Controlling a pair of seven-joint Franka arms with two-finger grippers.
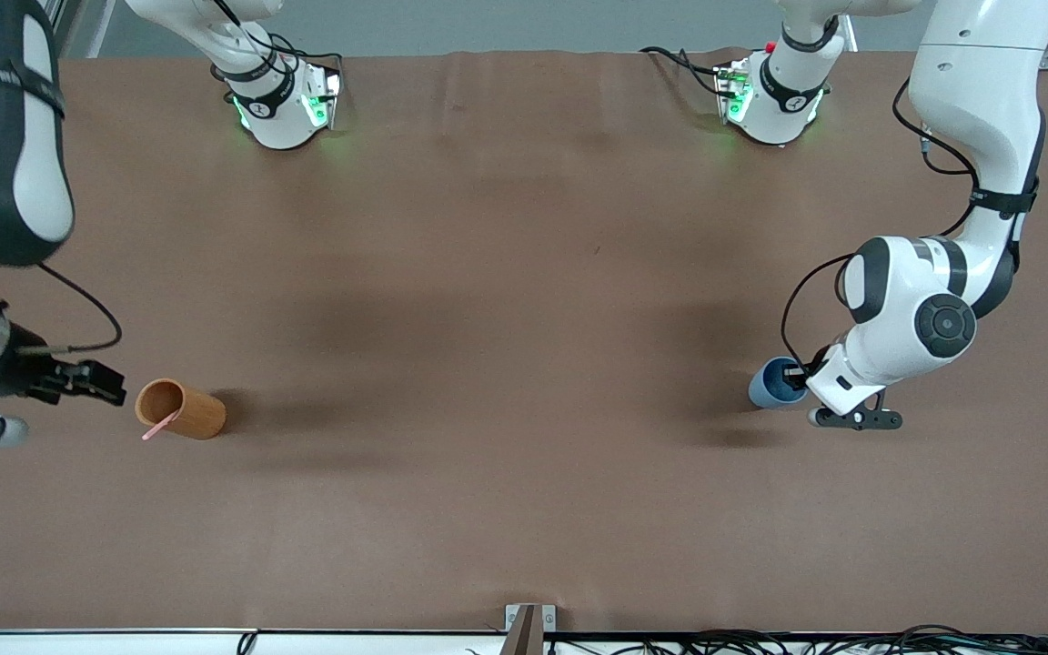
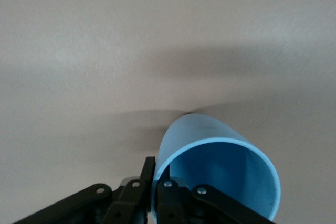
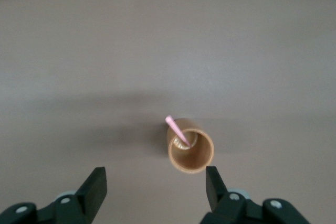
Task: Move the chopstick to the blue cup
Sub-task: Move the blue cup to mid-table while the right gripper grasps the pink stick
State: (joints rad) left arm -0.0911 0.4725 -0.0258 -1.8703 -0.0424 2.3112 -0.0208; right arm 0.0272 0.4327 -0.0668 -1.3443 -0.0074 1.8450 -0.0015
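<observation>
The pink chopstick [image 1: 158, 427] stands slanted in the orange-brown cup [image 1: 182, 409] near the right arm's end of the table, its tip sticking out past the rim. My right gripper [image 1: 110, 387] is open and empty beside that cup, toward the table's end. In the right wrist view the cup [image 3: 191, 153] and the chopstick [image 3: 176, 128] show past the open fingers [image 3: 97, 187]. The blue cup [image 1: 768, 386] is at the left arm's end. My left gripper [image 1: 793, 375] is shut on its rim. In the left wrist view one finger [image 2: 148, 167] is outside the cup's wall [image 2: 210, 140] and one is inside.
The brown table cover [image 1: 506, 300] stretches bare between the two cups. The arms' bases [image 1: 283, 109] stand along the table's edge farthest from the front camera. A small bracket [image 1: 529, 628] and cables lie at the nearest edge.
</observation>
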